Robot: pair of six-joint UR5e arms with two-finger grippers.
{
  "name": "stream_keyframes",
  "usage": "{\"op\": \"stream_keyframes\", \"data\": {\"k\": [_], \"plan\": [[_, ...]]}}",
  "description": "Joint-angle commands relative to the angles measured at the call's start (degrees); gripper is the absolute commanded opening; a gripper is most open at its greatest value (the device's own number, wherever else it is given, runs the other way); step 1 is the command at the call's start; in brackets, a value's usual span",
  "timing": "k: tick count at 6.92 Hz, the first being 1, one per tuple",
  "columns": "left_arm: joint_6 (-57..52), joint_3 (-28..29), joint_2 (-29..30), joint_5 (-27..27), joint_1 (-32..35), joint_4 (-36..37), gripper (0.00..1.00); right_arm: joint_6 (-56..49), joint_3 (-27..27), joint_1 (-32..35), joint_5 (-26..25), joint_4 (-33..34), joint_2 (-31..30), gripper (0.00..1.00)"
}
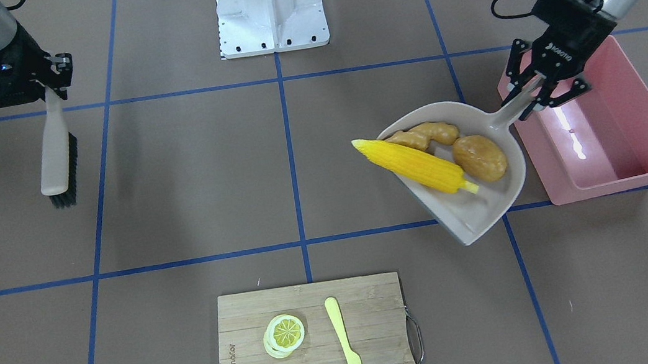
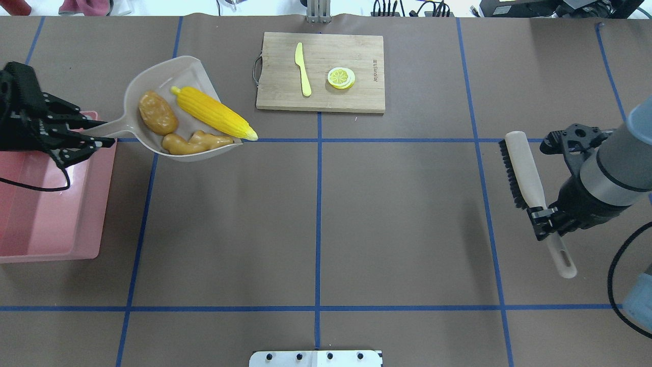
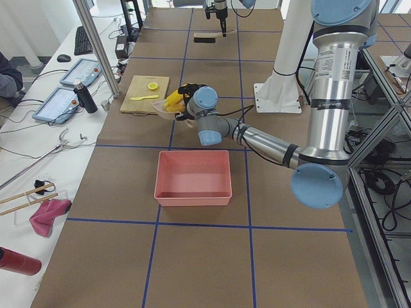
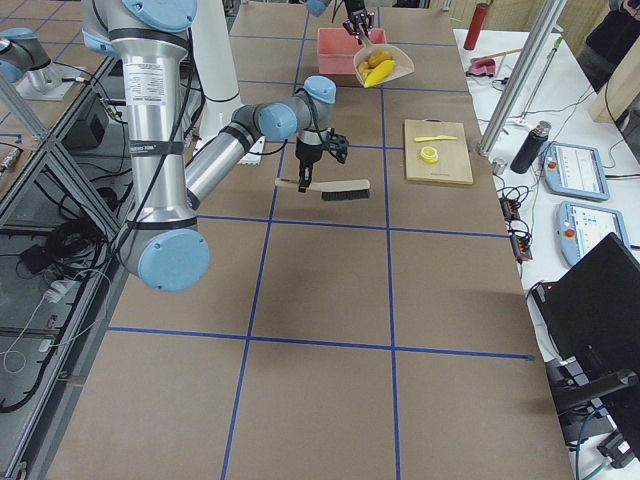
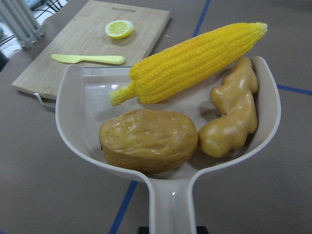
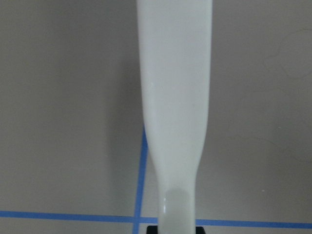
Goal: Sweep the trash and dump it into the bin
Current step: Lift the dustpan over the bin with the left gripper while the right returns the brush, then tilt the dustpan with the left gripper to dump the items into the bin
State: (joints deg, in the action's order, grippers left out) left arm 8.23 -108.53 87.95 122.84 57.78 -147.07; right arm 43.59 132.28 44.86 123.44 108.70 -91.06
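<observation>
Dustpan loaded with toy food, held at the corner of the bin.

At the far left, the left gripper is clamped on the handle of the beige plastic dustpan, above the corner of the large pink plastic tub. The scoop hangs just beside the tub's rim and looks to be off the table. All three pieces of trash lie in the scoop: the brown lumpy potato nearest the handle, the tan knobbly ginger root along one wall, and the yellow corn cob with its tip past the open lip. Further along is a bamboo cutting board with a pale yellow knife and a lemon slice. At the far right, well apart, the right gripper grips the cream handle of a black-bristled hand brush.
</observation>
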Motion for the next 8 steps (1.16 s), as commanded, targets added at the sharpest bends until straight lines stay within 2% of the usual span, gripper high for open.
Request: {"op": "stream_keyframes", "data": {"k": [1, 2, 4, 5, 7, 8], "plan": [[8.9, -2.8, -8.9, 0.6, 6.9, -6.3, 0.00, -3.3, -3.2, 1.5, 0.1, -12.2, -11.2, 0.00], [11.5, -2.9, -13.6, 1.3, 9.9, -9.7, 0.00, -3.3, -7.9, 1.5, 1.8, -18.1, -12.1, 0.00], [10.8, -2.8, -21.8, 9.0, 18.1, -10.5, 0.00, -2.0, -15.0, 1.5, 6.2, -26.7, -12.0, 0.00], [9.5, -3.4, -25.6, 9.1, 18.7, -10.1, 0.00, 0.2, -17.7, 1.5, 6.6, -30.7, -12.0, 0.00], [3.1, -4.1, -33.0, 9.0, 19.4, -8.4, 0.00, 0.7, -19.3, 1.4, 6.5, -31.7, -11.8, 0.00], [-0.8, -6.3, -34.4, 9.0, 19.8, -3.0, 0.00, 0.7, -19.5, 1.3, 6.4, -31.6, -11.6, 0.00]]}}
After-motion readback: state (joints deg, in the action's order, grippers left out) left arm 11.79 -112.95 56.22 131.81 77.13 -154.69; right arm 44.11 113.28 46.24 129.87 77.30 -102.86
